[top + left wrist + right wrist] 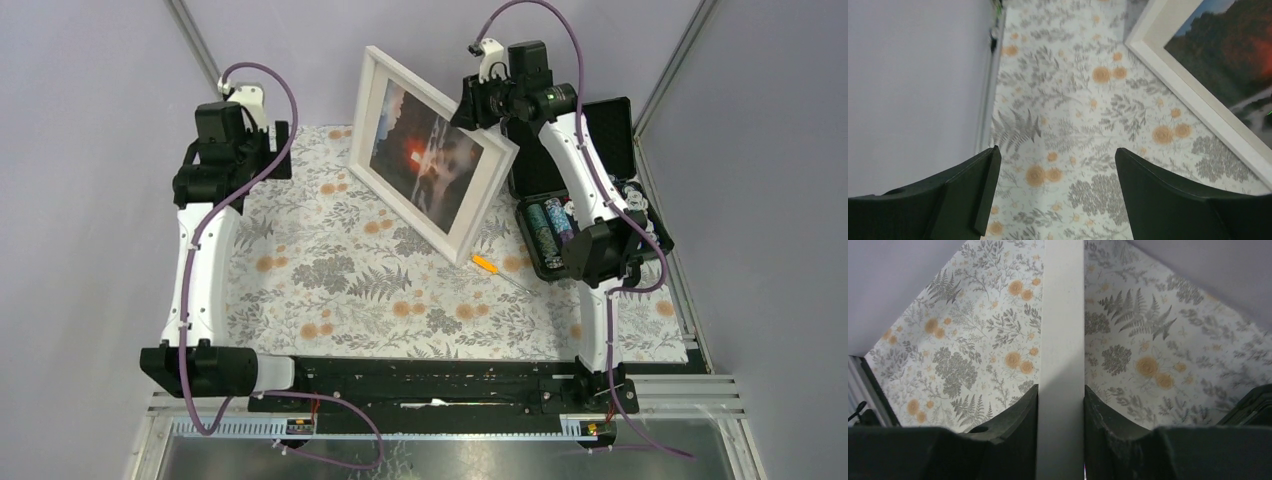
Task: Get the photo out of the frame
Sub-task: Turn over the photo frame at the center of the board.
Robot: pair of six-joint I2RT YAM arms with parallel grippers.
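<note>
**Item 1: frame** (376,100). White, rectangular, propped up on the bench (330,330). Its lower long edge is down on the floral cloth (340,270) and its top leans back towards the far wall. The glass side faces the arm bases. In the left wrist view one white corner (1153,35) rests on the cloth.

**Item 2: photo** (425,155). Inside the frame behind a pale mat, with a glowing orange-red spot at its centre. The left wrist view shows dark hills and a strip of blue sky (1233,50).

**Item 3: right hand** (472,108). At the frame's upper right edge, partly closed onto it. In the right wrist view the white edge (1060,340) runs straight up between the two dark fingers (1013,425), and each pad presses flat on one face.

**Item 4: left hand** (272,150). At the far left of the bench, fingers (973,190) spread wide with nothing between them. It hangs over bare cloth, apart from the frame's left corner.

**Item 5: black case** (600,130). Lid open, on the right side of the bench just beside the frame's right edge. Small cylinders stand in its near compartment.

**Item 6: screwdriver** (488,265). Orange handle, lying on the cloth just beside the frame's near lower corner.

**Room.** A broad stretch of cloth lies between the frame's front and the arm bases, and another between the frame and the left hand. On the right the frame, case and right arm stand close together.
</note>
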